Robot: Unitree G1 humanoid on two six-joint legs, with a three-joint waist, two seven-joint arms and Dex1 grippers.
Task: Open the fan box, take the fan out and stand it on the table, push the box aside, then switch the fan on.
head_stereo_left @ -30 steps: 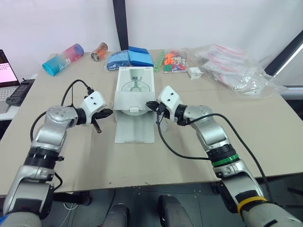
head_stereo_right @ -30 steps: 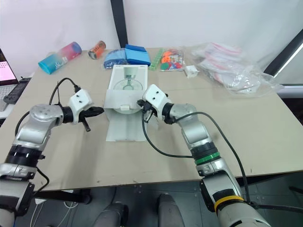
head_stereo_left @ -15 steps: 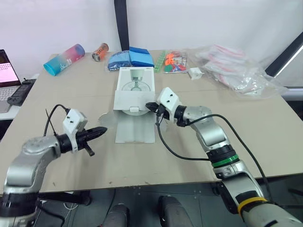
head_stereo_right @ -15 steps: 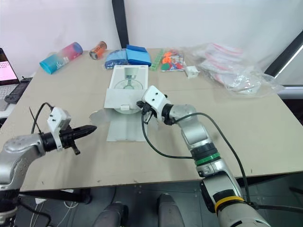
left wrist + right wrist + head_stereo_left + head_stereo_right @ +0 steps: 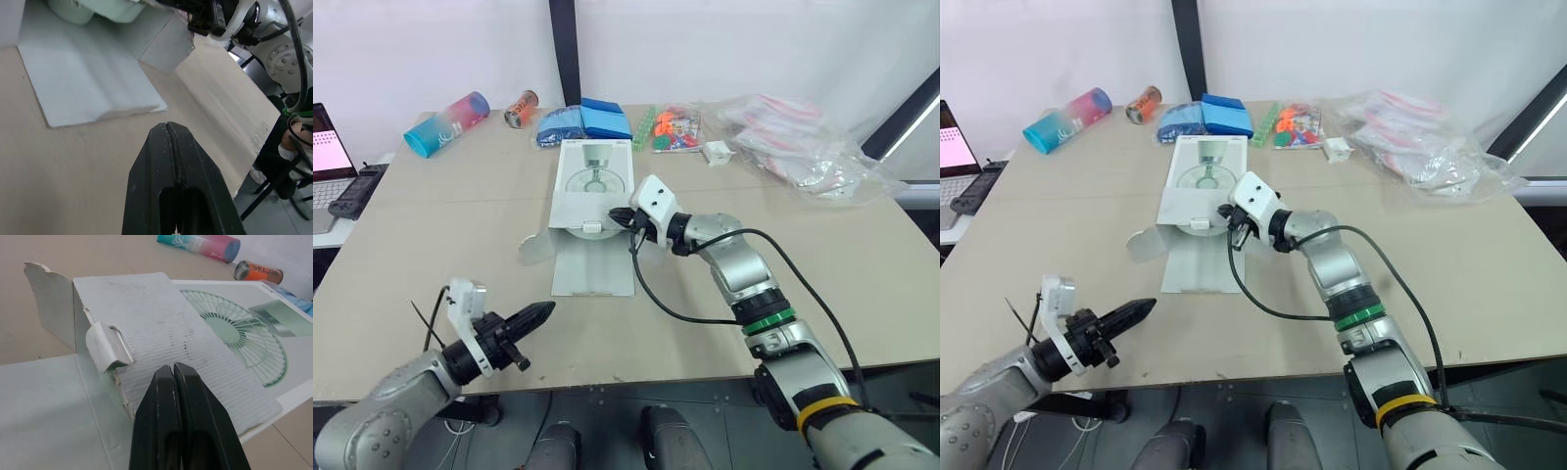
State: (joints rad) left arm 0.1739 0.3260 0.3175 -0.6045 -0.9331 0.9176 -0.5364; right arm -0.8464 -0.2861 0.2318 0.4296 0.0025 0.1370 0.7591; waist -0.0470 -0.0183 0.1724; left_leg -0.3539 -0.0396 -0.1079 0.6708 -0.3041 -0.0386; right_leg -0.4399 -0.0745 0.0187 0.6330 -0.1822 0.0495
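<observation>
Shows right gripper (image 5: 628,216) pinched shut, empty, at 4 o'clock corner of opened fan box (image 5: 594,162); finds left gripper (image 5: 544,310) closed, well apart at 7 o'clock.

Fan box (image 5: 593,196) centre, bags (image 5: 803,137) far right

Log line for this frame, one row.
step: opening box | front flap: folded out on table | fan: inside box | left gripper: shut, apart from box | right gripper: shut, at box mouth

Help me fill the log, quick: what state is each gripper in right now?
Left gripper: closed, empty.
Right gripper: closed, empty, at the open flap of the box.
</observation>
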